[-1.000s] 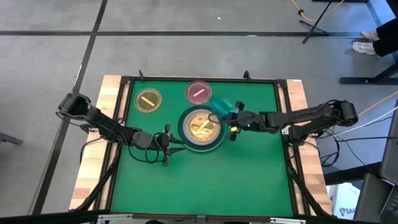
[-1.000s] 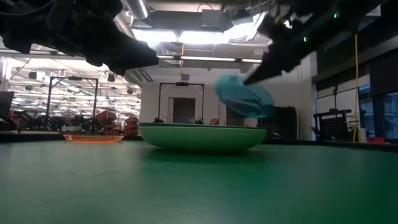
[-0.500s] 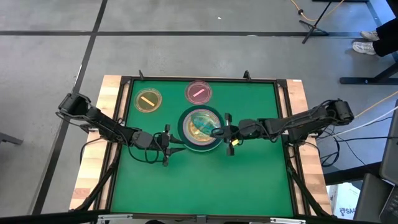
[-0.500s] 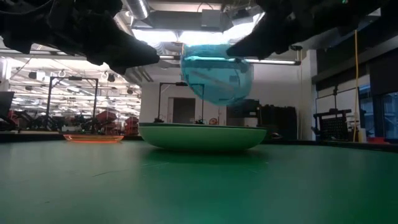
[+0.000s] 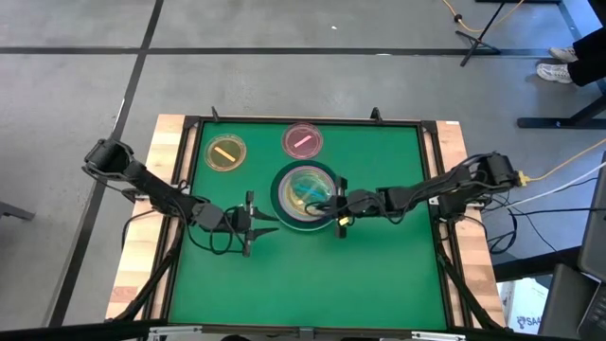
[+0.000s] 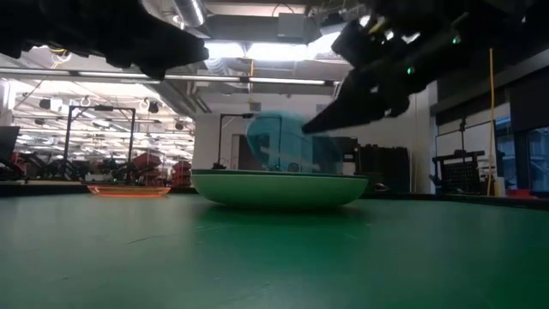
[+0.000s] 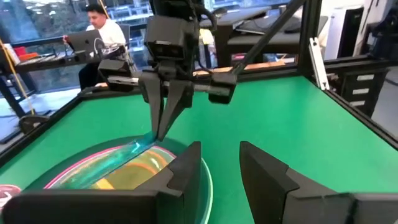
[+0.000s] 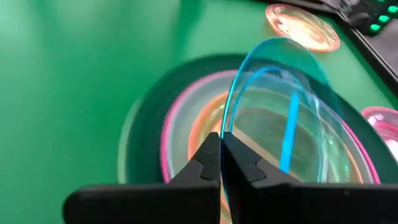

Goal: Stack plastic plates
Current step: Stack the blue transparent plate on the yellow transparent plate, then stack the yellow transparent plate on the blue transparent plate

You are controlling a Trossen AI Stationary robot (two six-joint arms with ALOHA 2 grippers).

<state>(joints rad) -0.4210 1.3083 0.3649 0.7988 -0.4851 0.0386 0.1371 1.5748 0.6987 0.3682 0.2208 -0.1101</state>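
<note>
Translucent cyan plastic, a small round plate point(image 8: 292, 118), sits pinched by its near rim between the closed fingertips of my right claw point(image 8: 222, 163), and it slopes away from that claw over the stack of large plastic plates point(image 5: 305, 196), a dark green plate with hot pink and yellowish ones nested in it. Half a second ago I carried this plate high and nearly on edge above the stack; now it has dropped and tipped flatter, its far edge just above or perhaps touching the plates below, which I cannot settle from the low view. That tells me the placing step is nearly done: what is left, I judge, is to lower the pinched rim and let go without flicking the light plate sideways. My left claw point(image 7: 219, 167) waits on the opposite side of the stack from my right claw, high over the green table mat point(image 5: 379, 275), fingers parted and holding nothing. Beyond the stack from both claws lie a small amber translucent plate point(image 5: 225, 152) and a small pink translucent plate point(image 5: 302, 140), not yet stacked.
</note>
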